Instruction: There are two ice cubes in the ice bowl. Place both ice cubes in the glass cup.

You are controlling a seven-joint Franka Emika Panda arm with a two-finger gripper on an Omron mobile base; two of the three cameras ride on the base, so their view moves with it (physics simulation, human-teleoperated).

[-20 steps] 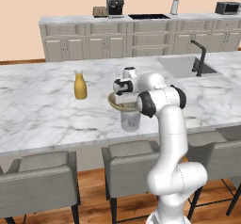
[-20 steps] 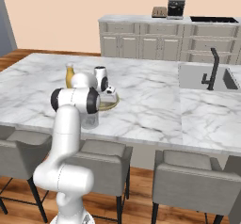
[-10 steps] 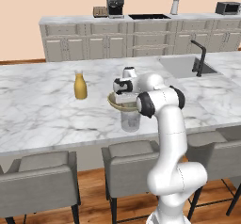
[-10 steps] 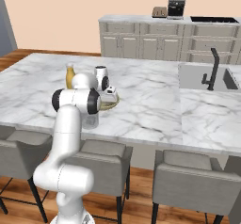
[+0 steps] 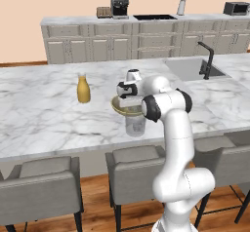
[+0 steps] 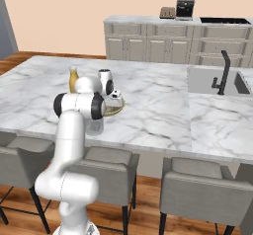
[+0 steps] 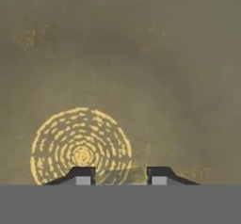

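Note:
The olive-yellow ice bowl (image 5: 118, 110) (image 6: 118, 111) sits on the marble island near its front edge. My gripper (image 5: 128, 101) (image 6: 114, 100) points straight down into it. In the hand view the bowl's greyish inside (image 7: 141, 68) is very close, with a yellow ring pattern at lower left. A small pale ice cube (image 7: 121, 175) spans the gap between my two fingertips, and the gripper (image 7: 120, 178) is shut on it. The clear glass cup (image 5: 135, 126) (image 6: 95, 127) stands right beside the bowl, on the side nearer the island's front edge. I see no other ice cube.
An orange bottle (image 5: 83, 89) (image 6: 73, 78) stands on the island to the left of the bowl. A sink with a black faucet (image 5: 207, 60) (image 6: 223, 72) lies to the right. Grey stools (image 5: 135, 165) line the island's front.

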